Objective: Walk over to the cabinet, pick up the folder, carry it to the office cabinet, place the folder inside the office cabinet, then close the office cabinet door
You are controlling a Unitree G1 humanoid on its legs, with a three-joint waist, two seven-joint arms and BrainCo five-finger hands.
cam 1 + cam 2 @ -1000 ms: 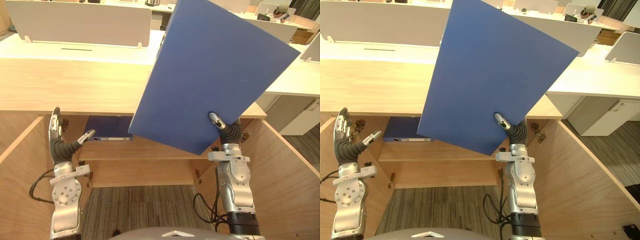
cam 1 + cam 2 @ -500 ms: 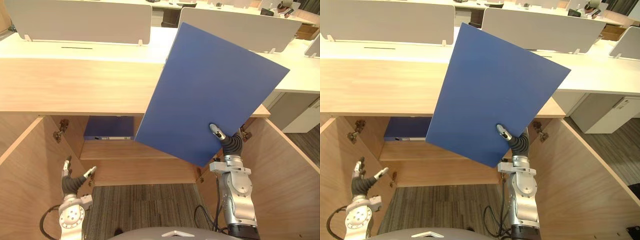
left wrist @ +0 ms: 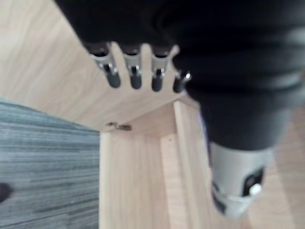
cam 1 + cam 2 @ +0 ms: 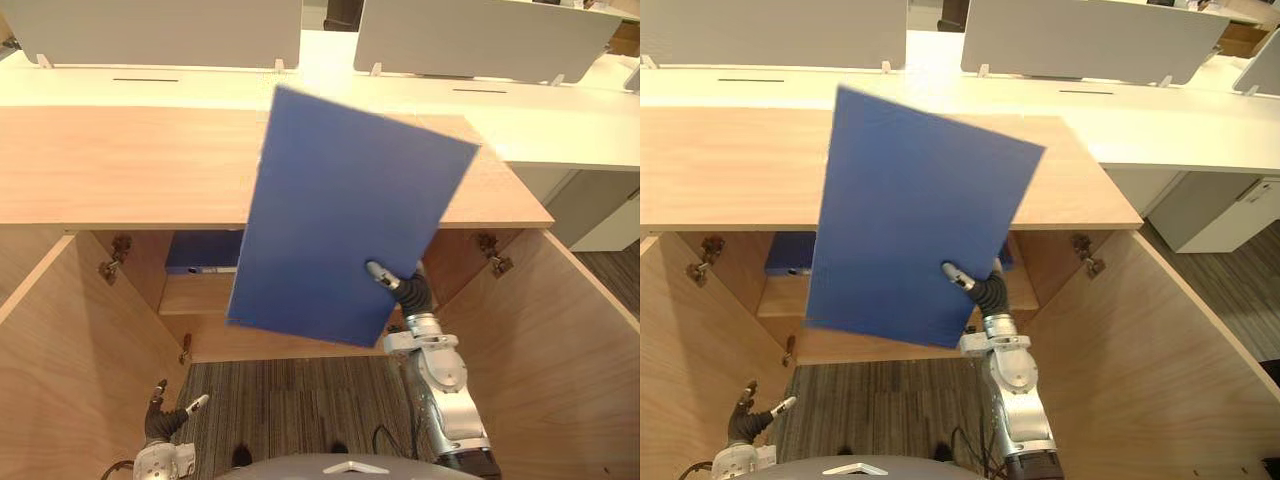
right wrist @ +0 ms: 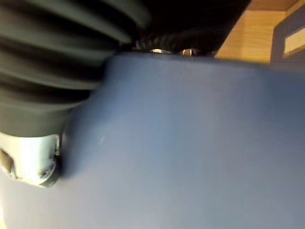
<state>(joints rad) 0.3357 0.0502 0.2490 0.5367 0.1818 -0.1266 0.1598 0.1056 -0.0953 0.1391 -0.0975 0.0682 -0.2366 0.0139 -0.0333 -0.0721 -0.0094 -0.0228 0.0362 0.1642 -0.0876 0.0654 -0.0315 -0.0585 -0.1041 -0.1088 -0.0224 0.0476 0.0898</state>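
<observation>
Blue folder [image 4: 345, 215] is up in front of the open cabinet [image 4: 560, 330], tilted, right hand [image 4: 408, 292] pinching its right edge with its fingers; left hand [image 4: 163, 420] hangs low, fingers loose; I'd lower it, level it out and slide it flat onto the shelf [image 4: 200, 296] beside the other binders [image 4: 205, 250]; mind the corners.

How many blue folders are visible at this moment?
3. One folder is held up by the right hand before the open cabinet. The other two lie on the cabinet shelf, partly behind the first; more may be hidden there.
</observation>
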